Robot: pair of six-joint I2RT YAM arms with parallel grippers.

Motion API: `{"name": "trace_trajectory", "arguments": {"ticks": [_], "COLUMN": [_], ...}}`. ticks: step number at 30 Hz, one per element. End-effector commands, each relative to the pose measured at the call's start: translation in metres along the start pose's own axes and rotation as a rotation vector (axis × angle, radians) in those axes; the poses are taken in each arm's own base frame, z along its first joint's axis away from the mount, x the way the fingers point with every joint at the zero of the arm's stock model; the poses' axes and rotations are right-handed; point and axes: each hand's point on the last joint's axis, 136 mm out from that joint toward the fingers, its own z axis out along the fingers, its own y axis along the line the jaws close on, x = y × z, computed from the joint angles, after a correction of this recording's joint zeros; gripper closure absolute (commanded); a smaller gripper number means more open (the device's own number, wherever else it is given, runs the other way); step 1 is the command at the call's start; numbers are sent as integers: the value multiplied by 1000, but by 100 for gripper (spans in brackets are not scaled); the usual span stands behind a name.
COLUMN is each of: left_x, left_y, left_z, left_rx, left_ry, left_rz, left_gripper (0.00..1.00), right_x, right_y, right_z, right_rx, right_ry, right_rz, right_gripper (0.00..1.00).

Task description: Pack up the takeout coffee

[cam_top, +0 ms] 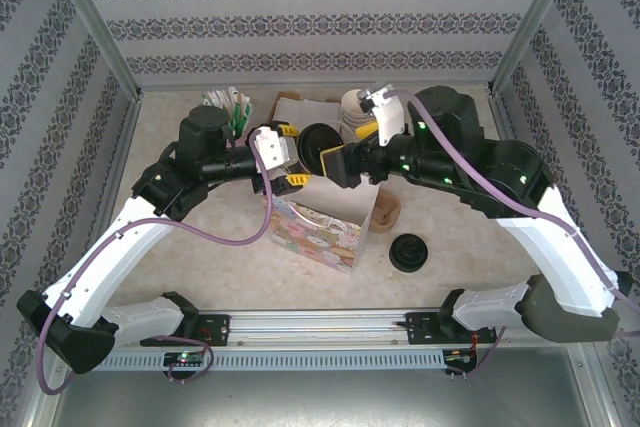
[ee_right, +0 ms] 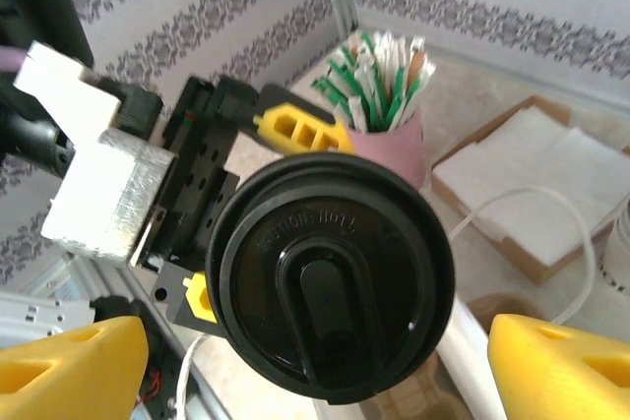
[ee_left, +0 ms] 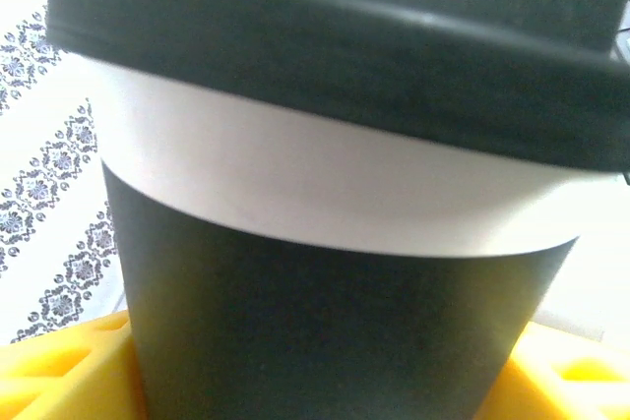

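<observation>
Centring over the patterned paper bag (cam_top: 320,232), which sits open just below both grippers, is probably what matters: the takeout coffee (cam_top: 318,147) should go down upright and level, clear of the bag's rim. The left gripper (cam_top: 295,154), its arm reaching sideways, clamps the cup's dark body. The right gripper (ee_right: 315,371) faces the cup's top, fingers spread wide, holding nothing.

Lidded takeout coffee (cam_top: 320,147) between left fingers (cam_top: 296,177)
</observation>
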Motion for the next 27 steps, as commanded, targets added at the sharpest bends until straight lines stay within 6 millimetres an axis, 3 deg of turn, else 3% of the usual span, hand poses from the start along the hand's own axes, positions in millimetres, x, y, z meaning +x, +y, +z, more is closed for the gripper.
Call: {"name": "trace_trajectory", "arguments": {"ticks": [1, 12, 27], "left_x": [-6, -6, -8], "left_y": [-4, -6, -9], "left_z": [-2, -1, -2], "left_rx": [14, 26, 38], "left_ry": [-5, -7, -17], "left_rz": [37, 35, 33], "left_gripper": [26, 26, 26], "right_x": [9, 9, 14], "right_y": [2, -11, -6], "right_z": [2, 17, 34], "right_rx": [-19, 59, 29], "right_ry": [70, 95, 130], "right_rz": [24, 2, -5], "right_gripper": [11, 8, 11]}}
